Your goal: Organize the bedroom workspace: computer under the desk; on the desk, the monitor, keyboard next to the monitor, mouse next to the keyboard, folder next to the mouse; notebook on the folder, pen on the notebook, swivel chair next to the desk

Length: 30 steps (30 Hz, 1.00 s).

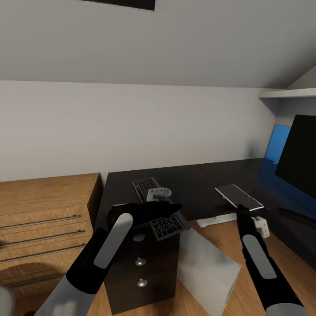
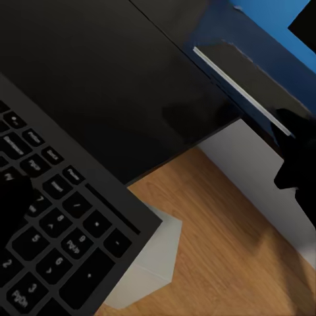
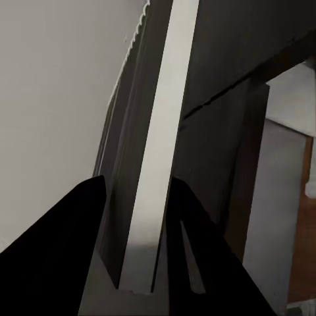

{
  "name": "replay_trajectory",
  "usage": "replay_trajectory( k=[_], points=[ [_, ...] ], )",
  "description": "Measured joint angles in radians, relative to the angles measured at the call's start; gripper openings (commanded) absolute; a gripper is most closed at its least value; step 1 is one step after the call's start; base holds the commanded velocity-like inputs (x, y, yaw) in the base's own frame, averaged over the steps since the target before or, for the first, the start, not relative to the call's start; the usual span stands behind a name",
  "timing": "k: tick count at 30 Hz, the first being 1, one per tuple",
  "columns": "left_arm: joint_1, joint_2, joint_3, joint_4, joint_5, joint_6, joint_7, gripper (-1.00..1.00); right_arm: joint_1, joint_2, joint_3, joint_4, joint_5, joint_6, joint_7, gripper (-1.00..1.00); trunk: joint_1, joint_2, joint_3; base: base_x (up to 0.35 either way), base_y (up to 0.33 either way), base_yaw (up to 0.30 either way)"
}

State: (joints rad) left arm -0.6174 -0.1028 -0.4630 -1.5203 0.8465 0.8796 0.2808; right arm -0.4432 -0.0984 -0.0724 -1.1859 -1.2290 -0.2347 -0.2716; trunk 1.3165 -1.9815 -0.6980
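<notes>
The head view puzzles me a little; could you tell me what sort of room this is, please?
Most likely a home study corner in an attic room: a sloped ceiling, a dark desk with a keyboard and a monitor on it, and a wooden chest of drawers beside it.

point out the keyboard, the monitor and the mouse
keyboard [image 1: 166, 224], head view, on its number pad
monitor [image 1: 303, 153], head view, middle of the dark screen
mouse [image 1: 159, 193], head view, on its white body
</notes>
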Motion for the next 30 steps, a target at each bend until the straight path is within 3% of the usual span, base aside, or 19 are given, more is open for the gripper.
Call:
replay_trajectory(
  k=[3,8,20,27,30],
  points=[
    [0.000,0.000,0.001,0.000,-0.001,0.000,0.000,1.00,0.000,0.026,0.025,0.004,0.000,0.000,0.015,-1.00,0.000,0.000,0.000,0.000,0.000,0.000],
    [0.001,0.001,0.002,0.000,-0.003,-0.002,0.001,1.00,0.001,0.040,0.050,0.009,0.001,0.001,0.020,-1.00,0.000,0.000,0.000,0.000,0.000,0.000],
    [0.000,0.014,0.002,-0.004,-0.005,-0.003,0.000,1.00,0.001,0.051,0.114,0.053,-0.001,0.005,0.025,-1.00,0.000,0.000,0.000,0.049,0.087,0.000],
    [0.001,0.024,0.003,-0.013,-0.004,-0.002,-0.001,1.00,0.001,0.052,0.126,0.076,-0.003,0.007,0.026,-1.00,0.000,0.000,0.000,0.021,0.029,0.000],
    [0.000,0.050,0.003,-0.043,0.000,-0.002,-0.002,1.00,0.001,0.052,0.126,0.080,-0.003,0.023,0.028,-1.00,0.000,0.000,0.000,0.002,0.003,0.000]
  ],
)
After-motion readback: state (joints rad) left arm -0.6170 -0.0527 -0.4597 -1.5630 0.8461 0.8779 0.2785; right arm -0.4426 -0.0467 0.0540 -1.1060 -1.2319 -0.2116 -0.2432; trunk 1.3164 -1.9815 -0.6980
